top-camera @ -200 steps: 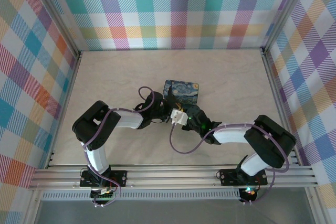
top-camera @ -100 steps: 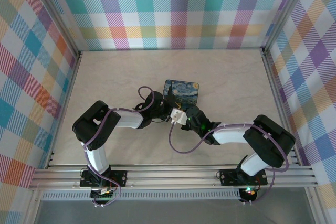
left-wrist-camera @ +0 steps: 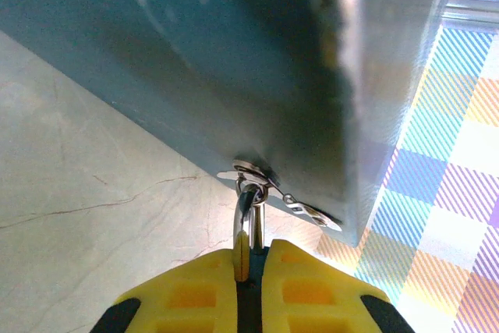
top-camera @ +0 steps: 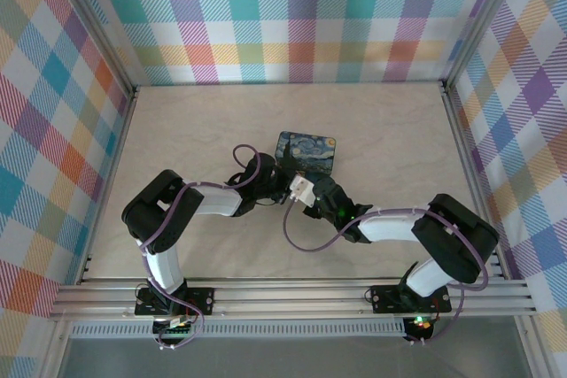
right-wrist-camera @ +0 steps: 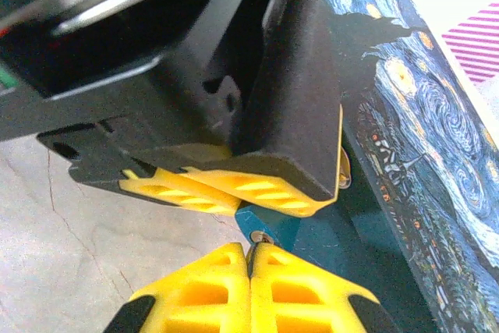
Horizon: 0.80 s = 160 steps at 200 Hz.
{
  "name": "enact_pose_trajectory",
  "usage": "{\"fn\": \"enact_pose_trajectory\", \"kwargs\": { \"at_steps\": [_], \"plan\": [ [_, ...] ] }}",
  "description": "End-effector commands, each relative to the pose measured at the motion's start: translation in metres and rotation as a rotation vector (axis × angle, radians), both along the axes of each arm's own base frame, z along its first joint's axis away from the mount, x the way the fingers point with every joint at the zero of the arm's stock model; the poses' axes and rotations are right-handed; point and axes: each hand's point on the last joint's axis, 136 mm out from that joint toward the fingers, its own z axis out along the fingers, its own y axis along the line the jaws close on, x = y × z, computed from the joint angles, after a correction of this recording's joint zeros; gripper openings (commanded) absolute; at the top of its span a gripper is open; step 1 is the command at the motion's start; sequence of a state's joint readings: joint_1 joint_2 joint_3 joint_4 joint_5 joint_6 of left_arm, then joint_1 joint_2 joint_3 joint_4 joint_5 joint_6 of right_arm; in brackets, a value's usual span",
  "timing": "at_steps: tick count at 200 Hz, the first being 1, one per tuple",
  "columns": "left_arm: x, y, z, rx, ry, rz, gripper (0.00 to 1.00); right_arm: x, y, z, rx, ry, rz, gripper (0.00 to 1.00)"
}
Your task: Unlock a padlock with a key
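The tiny blue padlock point(right-wrist-camera: 274, 222) hangs by its silvery shackle point(left-wrist-camera: 242, 220) from the hasp point(left-wrist-camera: 253, 171) on the side of the starry-night tin point(right-wrist-camera: 421, 138). My left gripper point(left-wrist-camera: 251, 259) is shut on the padlock's body, its yellow fingers point(right-wrist-camera: 234, 186) clamping it from above in the right wrist view. My right gripper point(right-wrist-camera: 250, 253) is shut just below the padlock's underside. A thin sliver of the key point(right-wrist-camera: 262, 237) shows between its tips at the round keyhole; the rest of the key is hidden. From above, both grippers meet at about the middle of the tin's near side.
The tin point(top-camera: 308, 150) lies mid-table on the pale marbled tabletop point(top-camera: 177, 130). Checked walls point(top-camera: 292, 15) close off the back and both sides. A purple cable point(top-camera: 306, 250) loops under the right arm.
My right gripper has shut fully and edged a little forward toward the padlock. The left gripper and the tin have stayed put.
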<state>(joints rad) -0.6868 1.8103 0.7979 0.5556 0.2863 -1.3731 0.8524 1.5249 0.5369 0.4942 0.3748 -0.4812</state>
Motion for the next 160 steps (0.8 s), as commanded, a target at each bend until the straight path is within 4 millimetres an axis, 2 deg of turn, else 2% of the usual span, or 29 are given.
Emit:
{"fn": "enact_pose_trajectory", "kwargs": {
  "at_steps": [1, 39, 60, 87, 115, 160],
  "plan": [
    [-0.009, -0.012, 0.02, -0.045, -0.017, -0.056, 0.0, 0.017, 0.004, 0.04, 0.153, -0.058, -0.098, 0.0],
    [-0.01, -0.01, 0.016, -0.035, -0.016, -0.054, 0.0, 0.015, 0.001, 0.034, 0.203, -0.013, -0.139, 0.0],
    [-0.01, -0.008, 0.013, -0.025, -0.02, -0.05, 0.05, 0.013, -0.001, 0.026, 0.213, 0.023, -0.162, 0.0],
    [-0.01, -0.008, 0.011, -0.012, -0.025, -0.052, 0.07, 0.012, -0.004, 0.02, 0.229, 0.047, -0.188, 0.0],
    [-0.009, -0.008, 0.009, -0.005, -0.031, -0.053, 0.17, 0.012, -0.005, 0.014, 0.241, 0.066, -0.209, 0.0],
    [-0.006, -0.003, 0.008, 0.013, -0.046, -0.046, 0.28, 0.01, -0.007, 0.002, 0.238, 0.089, -0.224, 0.0]
  ]
}}
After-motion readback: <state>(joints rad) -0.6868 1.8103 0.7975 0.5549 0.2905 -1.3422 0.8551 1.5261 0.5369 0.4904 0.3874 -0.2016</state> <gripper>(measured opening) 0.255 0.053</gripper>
